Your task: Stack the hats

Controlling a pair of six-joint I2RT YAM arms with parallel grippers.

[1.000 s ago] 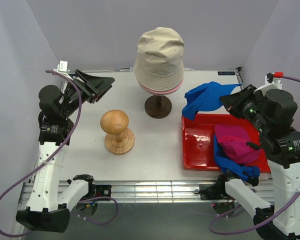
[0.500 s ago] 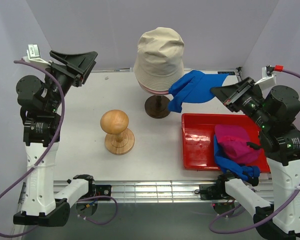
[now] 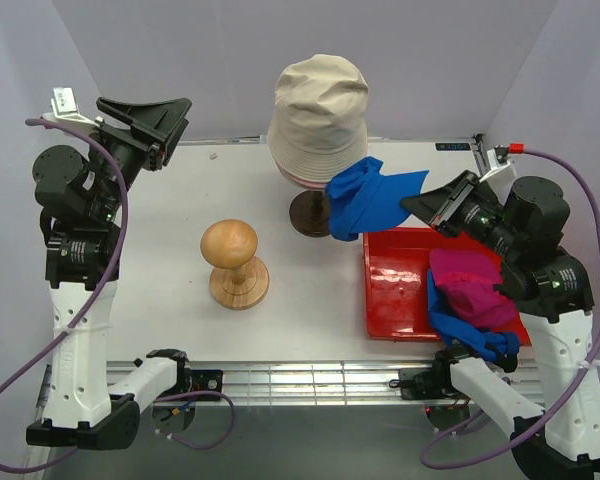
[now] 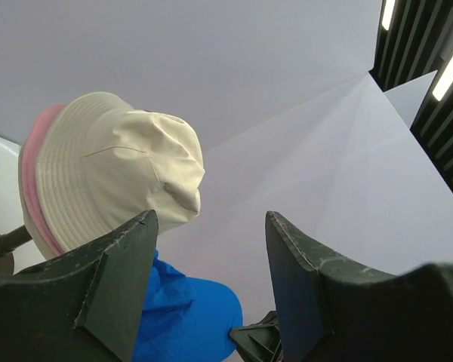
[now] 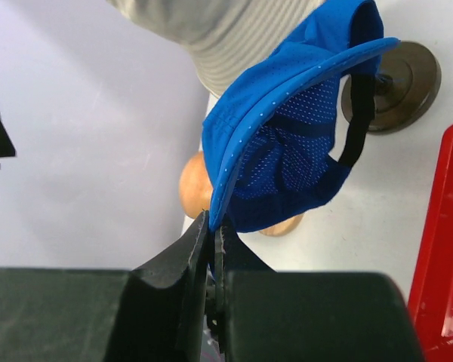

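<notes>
The beige bucket hat (image 3: 318, 110) sits on top of the light pink bucket hat (image 3: 310, 180), of which only a rim shows, on a dark stand. My right gripper (image 3: 417, 205) is shut on the brim of the bright blue cap (image 3: 360, 197) and holds it in the air just right of the beige hat; the wrist view shows the cap (image 5: 287, 143) hanging from the closed right gripper (image 5: 214, 219). The magenta cap (image 3: 470, 290) lies in the red tray (image 3: 395, 285). My left gripper (image 3: 175, 118) is open, raised at the far left, and empty. The left wrist view shows the beige hat (image 4: 113, 166) and blue cap (image 4: 185, 317).
A round-topped wooden hat block (image 3: 235, 262) stands on the white table left of centre. The stand's dark base (image 3: 315, 213) is under the stacked hats. Another blue piece (image 3: 475, 340) lies under the magenta cap at the tray's front. Walls close in the back and sides.
My right gripper has carried the blue cap left from above the tray toward the beige hat. My left arm rose and swung back left, then held still.
</notes>
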